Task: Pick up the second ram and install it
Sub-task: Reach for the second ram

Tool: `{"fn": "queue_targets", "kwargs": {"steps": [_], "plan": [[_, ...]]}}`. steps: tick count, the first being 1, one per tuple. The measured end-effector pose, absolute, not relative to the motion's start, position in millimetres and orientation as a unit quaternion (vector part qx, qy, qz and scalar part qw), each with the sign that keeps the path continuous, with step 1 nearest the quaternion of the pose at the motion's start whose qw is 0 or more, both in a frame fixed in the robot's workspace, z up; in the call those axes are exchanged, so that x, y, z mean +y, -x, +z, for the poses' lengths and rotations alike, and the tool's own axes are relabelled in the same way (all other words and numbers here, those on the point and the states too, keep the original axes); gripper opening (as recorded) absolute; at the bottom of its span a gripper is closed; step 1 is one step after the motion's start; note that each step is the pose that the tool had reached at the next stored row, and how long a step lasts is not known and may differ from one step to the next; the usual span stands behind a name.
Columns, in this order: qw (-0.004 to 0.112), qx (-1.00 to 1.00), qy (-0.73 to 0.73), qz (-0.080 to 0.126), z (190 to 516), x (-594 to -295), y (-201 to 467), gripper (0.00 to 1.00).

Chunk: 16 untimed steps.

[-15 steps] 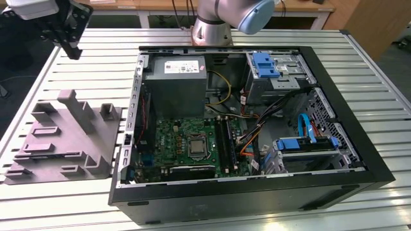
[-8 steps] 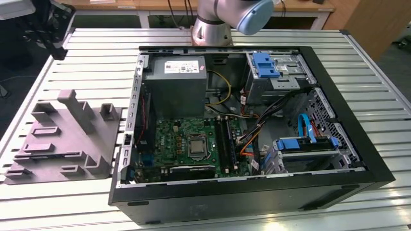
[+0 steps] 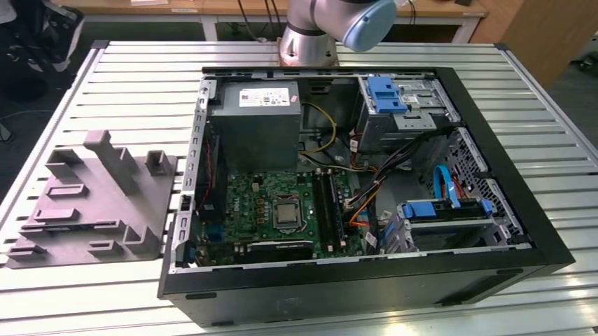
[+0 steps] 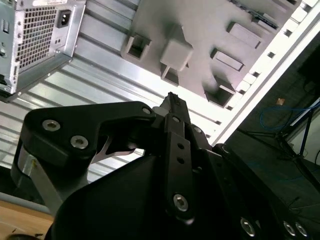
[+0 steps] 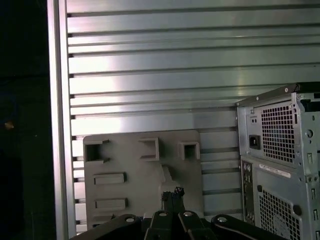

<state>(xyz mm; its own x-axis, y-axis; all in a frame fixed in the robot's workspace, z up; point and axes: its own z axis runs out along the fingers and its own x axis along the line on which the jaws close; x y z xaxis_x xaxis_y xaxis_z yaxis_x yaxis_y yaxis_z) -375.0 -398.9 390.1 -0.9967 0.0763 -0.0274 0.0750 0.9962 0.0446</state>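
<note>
My gripper hangs high above the grey moulded fixture, and its fingertips stand pressed together with nothing between them. The fixture lies on the slatted table at the exterior view's left of the open computer case, and one of its pockets holds a thin dark stick; the others look empty. Inside the case, the green motherboard carries long dark slots beside the processor socket. The second ram looks to be the stick in the fixture; I cannot tell whether a stick sits in those slots.
The grey power supply fills the case's far corner, with blue drive brackets and cables at the exterior view's right. The arm's base stands behind the case. The case's rear grille shows beside the fixture.
</note>
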Motion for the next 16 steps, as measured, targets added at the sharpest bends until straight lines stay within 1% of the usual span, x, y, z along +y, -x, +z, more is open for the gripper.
{"fn": "queue_targets", "kwargs": {"steps": [6,16], "plan": [[0.014,0.999,-0.038,0.022,386,-399,395,0.1],[0.014,0.999,-0.038,0.022,383,-402,398,0.1]]}}
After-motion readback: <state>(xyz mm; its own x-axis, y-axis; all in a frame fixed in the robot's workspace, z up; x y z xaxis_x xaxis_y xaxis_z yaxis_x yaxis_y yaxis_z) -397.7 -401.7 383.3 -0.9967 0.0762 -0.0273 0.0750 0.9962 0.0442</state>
